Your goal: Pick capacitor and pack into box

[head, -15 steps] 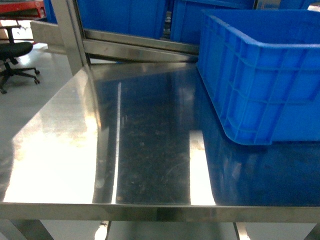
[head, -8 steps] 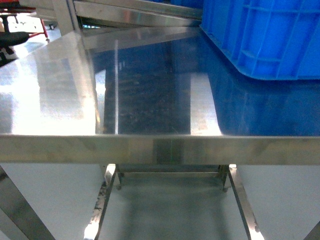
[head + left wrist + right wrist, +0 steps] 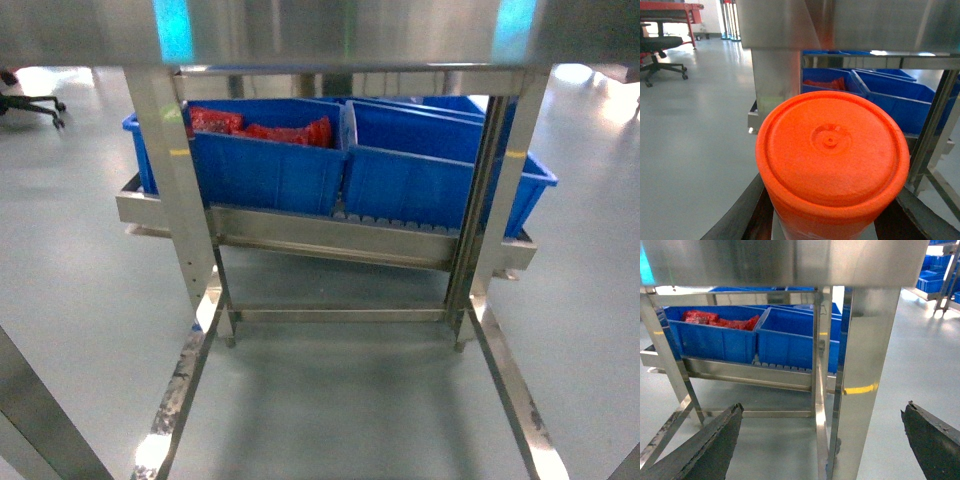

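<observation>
From where the robot's head looks, the view is below the steel desk (image 3: pixel 330 35): its underside edge runs across the top, and two of its legs come down in front, one on the left (image 3: pixel 180 190) and one on the right (image 3: pixel 490 200). Behind the legs, on a low steel shelf (image 3: pixel 330 235), sit two blue crates side by side and touching. The left crate (image 3: pixel 265 170) holds red packets (image 3: pixel 265 128); I count at least two, though they run together. The right crate (image 3: pixel 430 185) shows no contents from this angle. A black office chair's base (image 3: pixel 35 100) shows at the far left on the grey floor (image 3: pixel 340 400).

The left pincer (image 3: pixel 827 220) holds an orange cylinder with a round moulded end cap (image 3: pixel 832 150), which fills its wrist view; a dark finger (image 3: pixel 740 220) shows on either side, closed against it. This seems to be the capacitor, gripped near the desk's left leg, below the desk top. A full office chair (image 3: pixel 660 50) stands off to the left.

The right pincer (image 3: pixel 822 440) is spread wide with nothing between its two dark fingers (image 3: pixel 710 445), pointed at the same two crates past a desk leg.

The blue box on the desk top appears in none of the three views.
</observation>
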Controlling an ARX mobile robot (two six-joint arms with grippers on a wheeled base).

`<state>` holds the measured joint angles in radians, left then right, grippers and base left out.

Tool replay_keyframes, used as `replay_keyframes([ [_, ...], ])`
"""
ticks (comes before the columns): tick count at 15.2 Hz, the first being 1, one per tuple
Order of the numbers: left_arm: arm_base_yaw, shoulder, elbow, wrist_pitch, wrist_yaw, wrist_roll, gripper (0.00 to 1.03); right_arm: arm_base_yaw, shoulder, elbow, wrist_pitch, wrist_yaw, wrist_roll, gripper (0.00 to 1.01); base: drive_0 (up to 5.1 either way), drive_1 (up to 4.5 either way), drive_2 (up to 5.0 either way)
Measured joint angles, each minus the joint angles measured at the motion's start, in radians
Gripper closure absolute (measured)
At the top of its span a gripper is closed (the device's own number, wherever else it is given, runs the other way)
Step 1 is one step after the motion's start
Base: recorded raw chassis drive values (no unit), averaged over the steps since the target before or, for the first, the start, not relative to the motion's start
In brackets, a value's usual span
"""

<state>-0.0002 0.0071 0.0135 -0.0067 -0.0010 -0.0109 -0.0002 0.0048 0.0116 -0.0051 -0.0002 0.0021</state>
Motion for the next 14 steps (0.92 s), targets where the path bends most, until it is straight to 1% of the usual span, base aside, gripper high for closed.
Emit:
replay_keyframes([
  [13, 0.000, 0.000, 0.000, -0.001, 0.001, 0.000, 0.59, 0.000, 0.000, 0.000, 0.000, 0.000, 0.000, 0.03, 0.0, 0.00, 0.0],
  [14, 0.000, 0.000, 0.000, -0.001, 0.002, 0.000, 0.59, 0.000, 0.000, 0.000, 0.002, 0.001, 0.000, 0.03, -4.8, 3.57, 1.2],
])
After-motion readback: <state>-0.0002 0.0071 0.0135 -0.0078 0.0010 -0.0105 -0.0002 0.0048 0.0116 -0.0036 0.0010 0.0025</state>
